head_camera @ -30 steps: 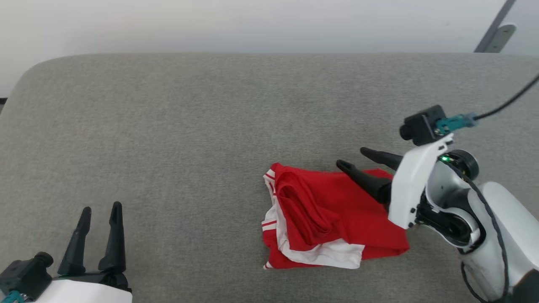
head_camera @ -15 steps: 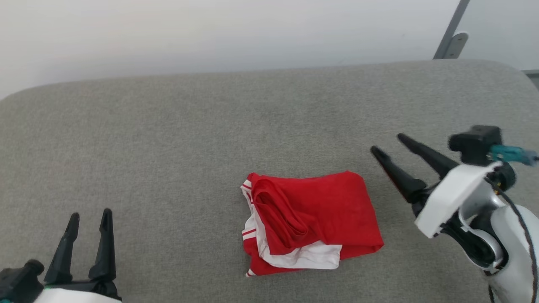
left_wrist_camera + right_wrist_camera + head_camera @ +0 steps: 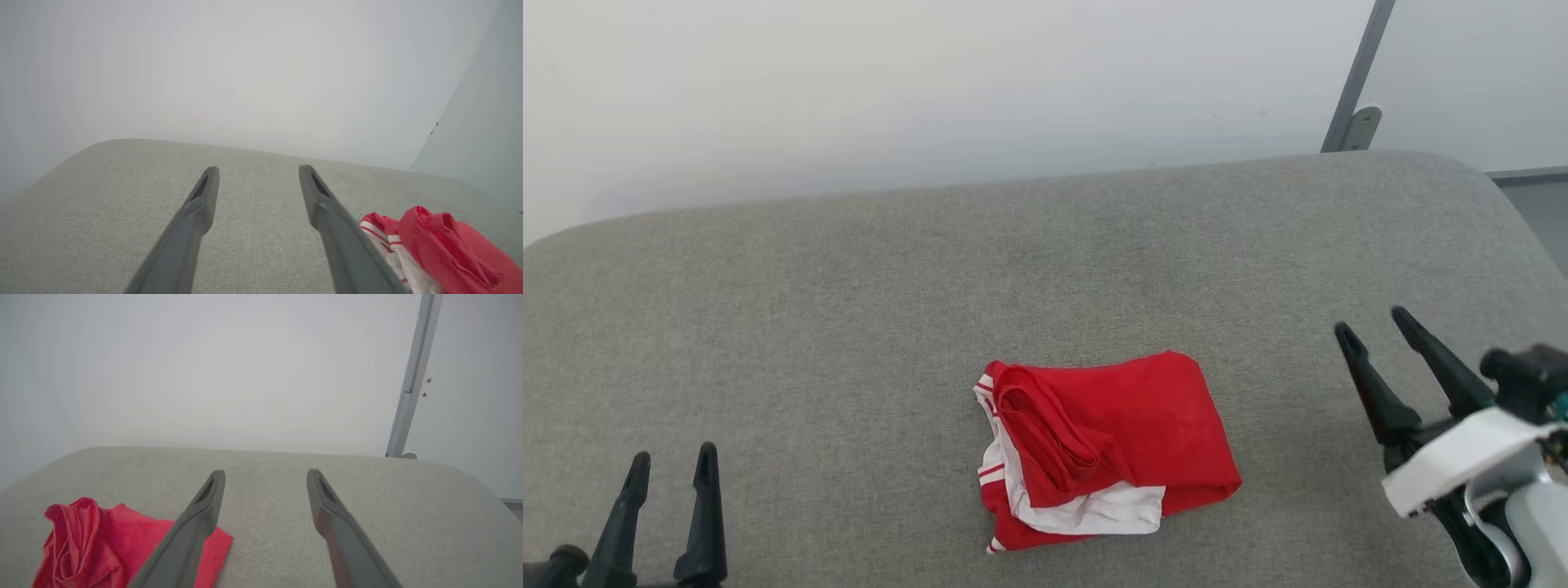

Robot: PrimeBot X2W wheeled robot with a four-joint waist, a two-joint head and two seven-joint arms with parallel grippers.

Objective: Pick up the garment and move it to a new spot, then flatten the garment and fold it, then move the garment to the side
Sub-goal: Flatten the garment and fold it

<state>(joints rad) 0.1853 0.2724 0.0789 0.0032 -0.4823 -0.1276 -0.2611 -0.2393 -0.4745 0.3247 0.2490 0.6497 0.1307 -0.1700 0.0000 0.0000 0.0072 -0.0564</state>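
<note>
Garment (image 3: 1107,449): red shirt with a white sleeve and red-and-white striped trim showing, folded into a loose, rumpled bundle. It lies on the grey fabric-covered tabletop (image 3: 849,310), in the lower middle of the head view, slightly right of centre.

Right hand (image 3: 1371,320): to the garment's right and apart from it, fingers spread wide, holding nothing.

Left hand (image 3: 674,454): well apart from the garment at lower left, fingers likewise spread wide, empty.

Behind the tabletop: pale wall (image 3: 931,82); grey metal post (image 3: 1356,73) at the far right.
</note>
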